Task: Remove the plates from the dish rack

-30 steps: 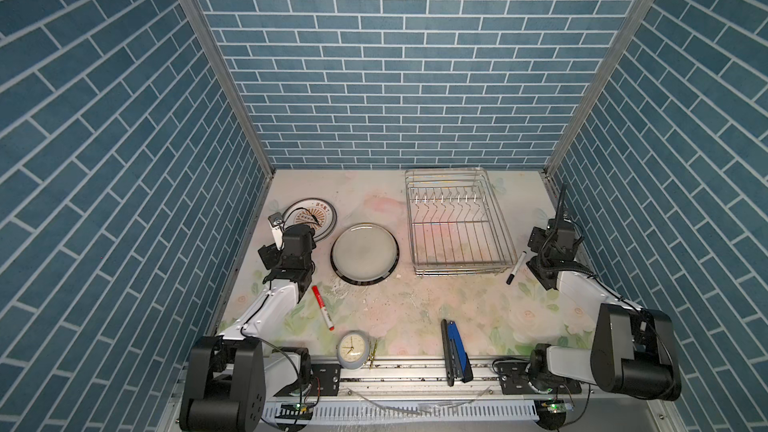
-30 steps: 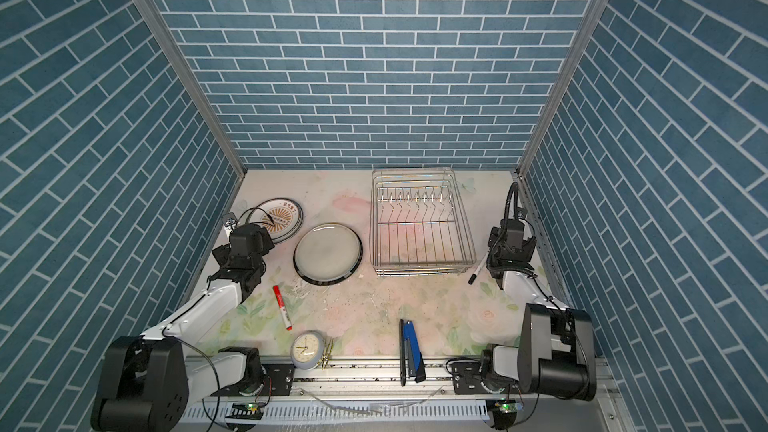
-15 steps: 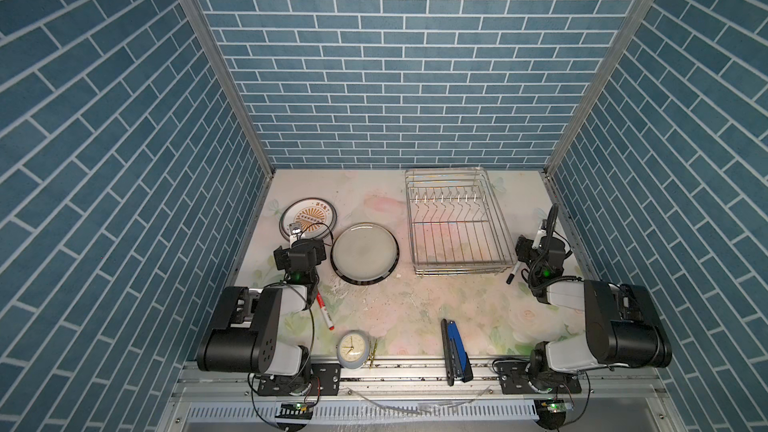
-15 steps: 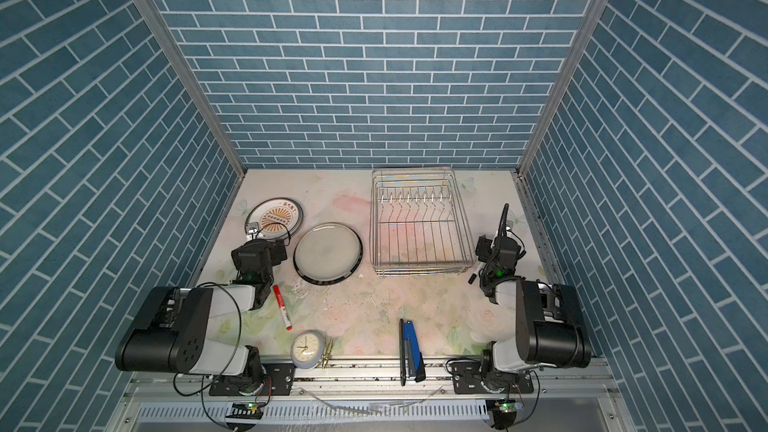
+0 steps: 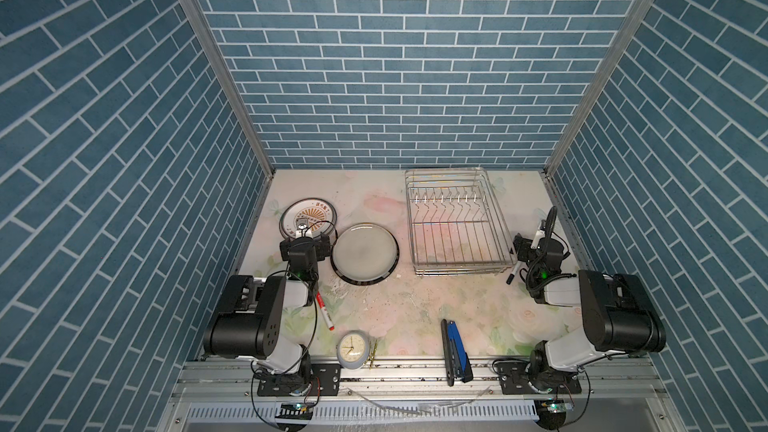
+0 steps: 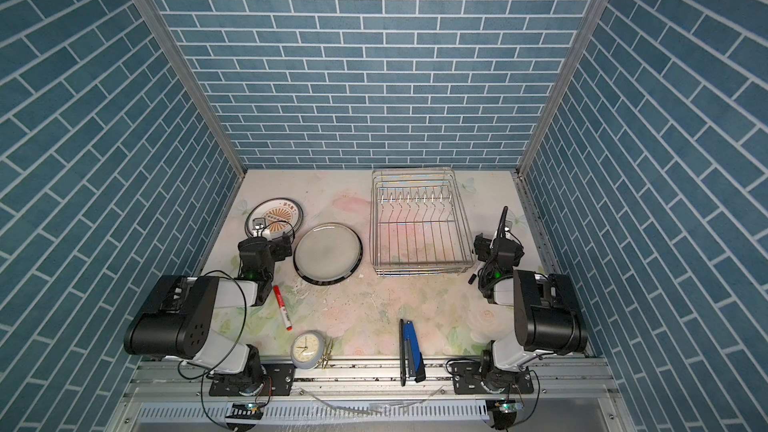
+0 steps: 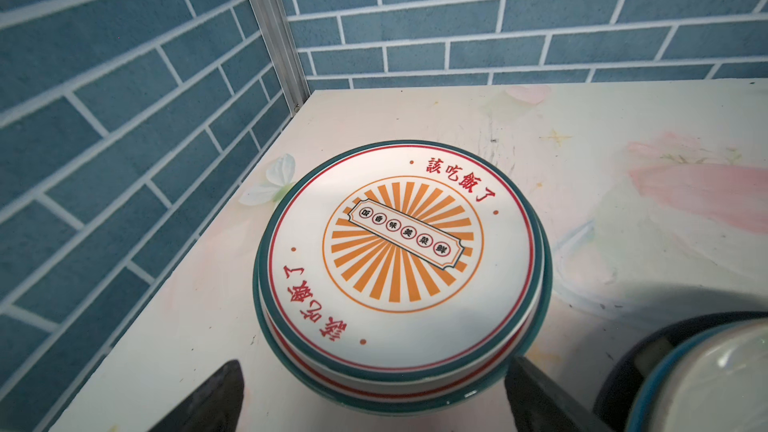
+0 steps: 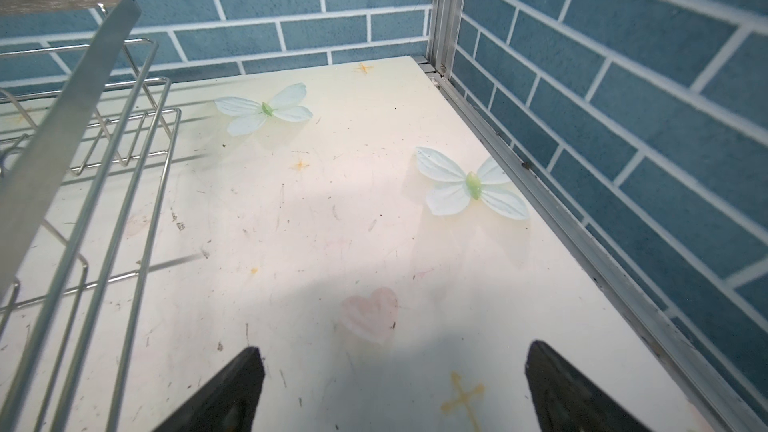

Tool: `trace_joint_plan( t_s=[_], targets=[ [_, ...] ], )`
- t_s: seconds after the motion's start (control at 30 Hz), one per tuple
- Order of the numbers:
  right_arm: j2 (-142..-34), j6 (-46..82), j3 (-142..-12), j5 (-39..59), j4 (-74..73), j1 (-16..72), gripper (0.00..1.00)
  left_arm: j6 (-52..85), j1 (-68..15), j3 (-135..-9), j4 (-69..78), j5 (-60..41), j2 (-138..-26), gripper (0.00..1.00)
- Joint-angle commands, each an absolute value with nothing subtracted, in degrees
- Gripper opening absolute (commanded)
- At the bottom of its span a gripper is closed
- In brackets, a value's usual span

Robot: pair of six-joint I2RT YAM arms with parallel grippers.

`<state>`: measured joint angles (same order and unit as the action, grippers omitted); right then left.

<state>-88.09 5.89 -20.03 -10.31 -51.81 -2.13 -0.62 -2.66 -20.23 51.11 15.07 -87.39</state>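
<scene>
My left fingers [image 7: 216, 398] and right fingers [image 8: 232, 392] gape empty; glossy round plates [image 5: 318, 211] lie centre-left, silver wire dish rack [image 5: 459, 222] centre-right.

Top views: sunburst plate stack [image 5: 316, 210] partly behind left arm [image 5: 302, 258], no. of plates unclear; grey plate [image 7: 706, 380] & dish rack [image 8: 54, 139] cut by wrist-view edges; black marker [image 5: 512, 274] half hidden by right arm [image 5: 544, 259]
</scene>
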Motion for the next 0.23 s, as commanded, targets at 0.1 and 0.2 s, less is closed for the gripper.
trace_joint_plan(
  t_s=[0.1, 0.2],
  targets=[
    [-88.42, 5.63, -21.21, -11.11, -52.37, -1.81, 0.99, -1.32, -2.90, -20.61, 52.41, 14.29, -87.51, 1.00],
    [-88.19, 5.32, -20.92, -11.13, -52.55, -1.69, 0.99, -1.36, -2.91, -20.65, 52.66, 14.25, -87.58, 1.00]
  ],
)
